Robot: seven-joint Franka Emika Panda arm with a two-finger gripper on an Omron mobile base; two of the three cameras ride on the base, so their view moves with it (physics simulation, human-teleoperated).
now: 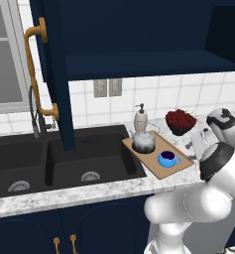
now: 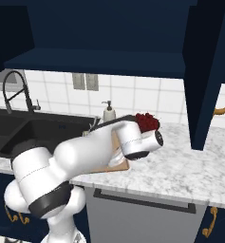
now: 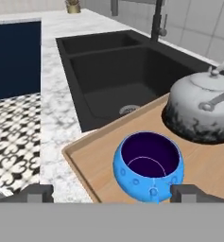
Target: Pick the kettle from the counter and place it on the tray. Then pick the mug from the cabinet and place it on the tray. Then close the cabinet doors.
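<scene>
The silvery kettle (image 1: 144,140) (image 3: 203,106) stands upright on the back end of the wooden tray (image 1: 151,164) (image 3: 212,172), beside the sink. The blue mug (image 1: 168,158) (image 3: 149,165) stands upright on the tray's near end, its handle turned toward the hand. My gripper (image 3: 112,194) (image 1: 194,145) hovers just right of the mug, open, its fingertips (image 3: 38,193) spread wide with nothing between them. Both tall navy cabinet doors (image 1: 54,74) (image 2: 204,71) hang open. The navy shelf (image 1: 139,64) (image 2: 95,61) inside the cabinet is bare.
A cream soap bottle (image 1: 141,118) (image 2: 108,112) and a dark bowl of red fruit (image 1: 180,120) (image 2: 147,121) stand behind the tray by the tiled wall. The black double sink (image 1: 64,158) (image 3: 113,71) with its faucet (image 1: 34,116) (image 2: 14,88) lies left of it.
</scene>
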